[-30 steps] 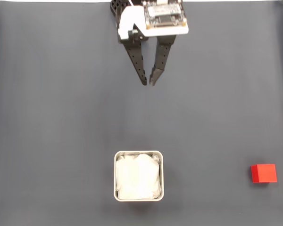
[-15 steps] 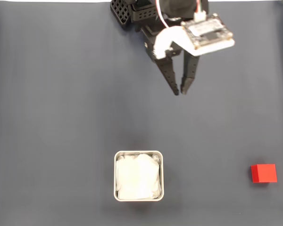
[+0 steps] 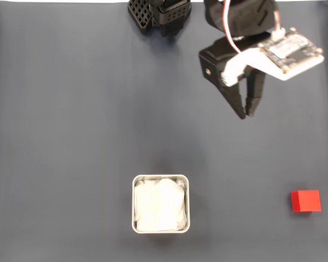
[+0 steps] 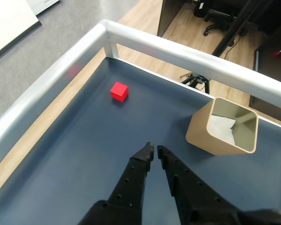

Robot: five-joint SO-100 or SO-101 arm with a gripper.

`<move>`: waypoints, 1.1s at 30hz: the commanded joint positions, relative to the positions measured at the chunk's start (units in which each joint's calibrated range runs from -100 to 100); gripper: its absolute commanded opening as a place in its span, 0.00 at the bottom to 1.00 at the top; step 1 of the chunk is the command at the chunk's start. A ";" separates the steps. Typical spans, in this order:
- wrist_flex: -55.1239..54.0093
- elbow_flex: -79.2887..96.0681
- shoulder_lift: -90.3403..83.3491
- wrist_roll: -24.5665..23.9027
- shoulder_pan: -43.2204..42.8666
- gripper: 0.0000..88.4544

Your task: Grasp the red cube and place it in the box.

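Observation:
The red cube (image 3: 306, 201) lies on the dark mat near the lower right of the fixed view; in the wrist view the red cube (image 4: 119, 91) sits ahead and to the left, close to the rail. The box (image 3: 134, 203), beige with white paper inside, stands at lower centre; the wrist view shows the box (image 4: 203, 133) ahead to the right. My gripper (image 3: 244, 114) hovers in the upper right of the fixed view, well above the cube and apart from both. Its black fingers are together and hold nothing, as the gripper (image 4: 154, 150) also appears in the wrist view.
The arm's black base (image 3: 158, 11) stands at the top middle edge of the mat. A silver rail (image 4: 178, 49) borders the table just beyond the cube and box. Bare dark mat (image 3: 71, 136) stretches between gripper, box and cube.
The gripper has swung from the top centre to the right and slightly lower in the fixed view, still shut. Cube and box have not moved.

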 commanded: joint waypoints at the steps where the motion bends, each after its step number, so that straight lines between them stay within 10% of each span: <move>1: -1.78 -4.20 2.28 -0.24 -1.60 0.00; 33: -16.37 -22.72 34.25 -1.66 -5.43 0.06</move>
